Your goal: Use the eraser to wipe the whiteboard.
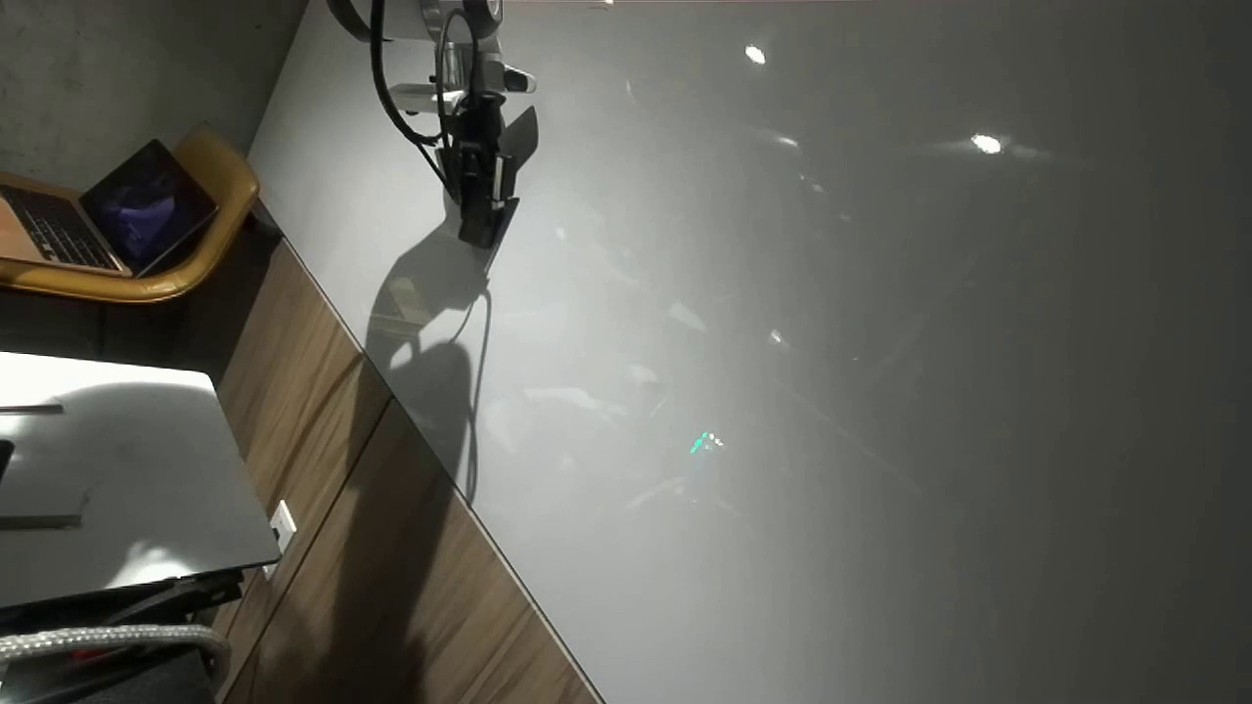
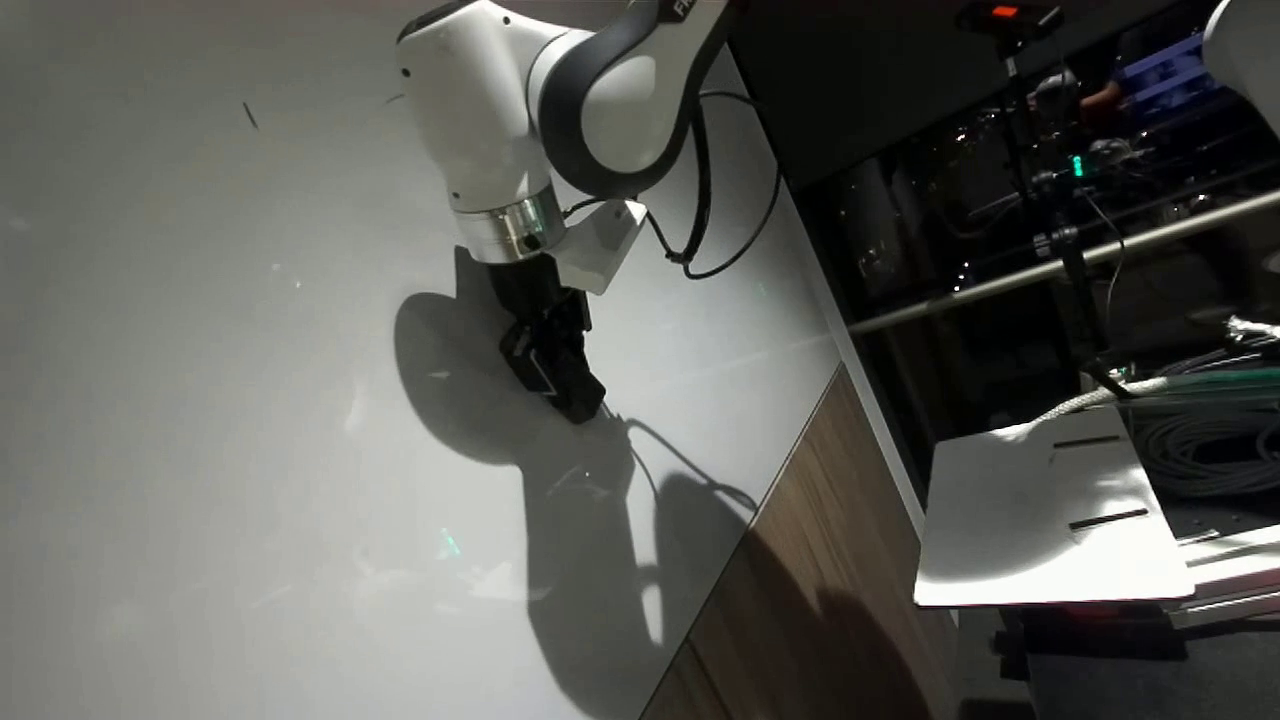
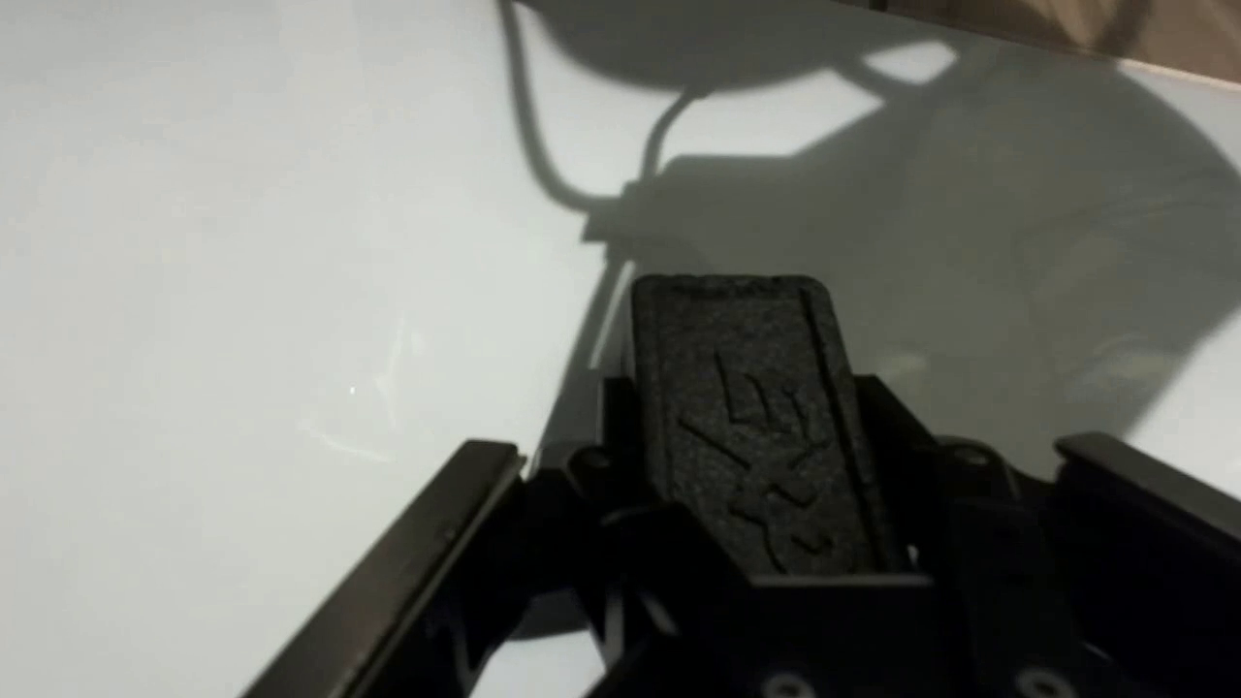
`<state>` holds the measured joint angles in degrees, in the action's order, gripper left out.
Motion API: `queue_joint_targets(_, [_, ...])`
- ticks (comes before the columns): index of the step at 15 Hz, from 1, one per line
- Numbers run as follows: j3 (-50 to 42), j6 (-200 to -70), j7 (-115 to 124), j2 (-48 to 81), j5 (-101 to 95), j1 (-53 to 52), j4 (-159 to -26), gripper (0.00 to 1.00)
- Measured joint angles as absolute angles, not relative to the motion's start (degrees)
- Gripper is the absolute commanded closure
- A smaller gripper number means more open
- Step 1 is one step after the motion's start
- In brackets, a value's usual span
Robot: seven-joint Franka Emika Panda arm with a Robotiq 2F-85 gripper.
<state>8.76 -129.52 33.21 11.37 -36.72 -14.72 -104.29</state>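
Observation:
The eraser (image 3: 747,330), a dark grey-black block with scratched lines on its face, is held between the fingers of my gripper (image 3: 745,422) in the wrist view. The gripper is shut on its sides, and the eraser's far end sticks out past the fingertips. The gripper also shows in both exterior views (image 1: 479,166) (image 2: 545,335), over the whiteboard (image 1: 880,411). The whiteboard is large, pale and glossy, and also fills much of an exterior view (image 2: 200,420). I cannot tell whether the eraser touches it. A short dark marker line (image 2: 250,115) and a fainter one (image 2: 395,98) show near the arm.
Wood panelling (image 1: 323,469) borders the board along a slanted edge. A small pale tabletop (image 1: 127,469) stands beside it. An open laptop (image 1: 147,210) lies on a yellow chair (image 1: 230,176). A camera stand (image 2: 1070,240) and coiled cables (image 2: 1215,440) are at the side. The arm's shadow falls on the board.

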Motion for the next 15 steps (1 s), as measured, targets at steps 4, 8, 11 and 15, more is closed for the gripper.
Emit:
queue_joint_targets(4, [9.4, -126.4, 34.4, 16.6, -36.7, -19.9, -97.6, 0.69])
queue_joint_targets(8, [9.4, -123.9, 34.5, 22.1, -36.7, -24.3, -91.0, 0.69])
queue_joint_targets(11, [9.5, -122.5, 34.2, 27.0, -36.4, -26.8, -86.4, 0.69])
queue_joint_targets(15, [9.5, -122.6, 30.7, 32.6, -33.0, -28.6, -85.7, 0.69])
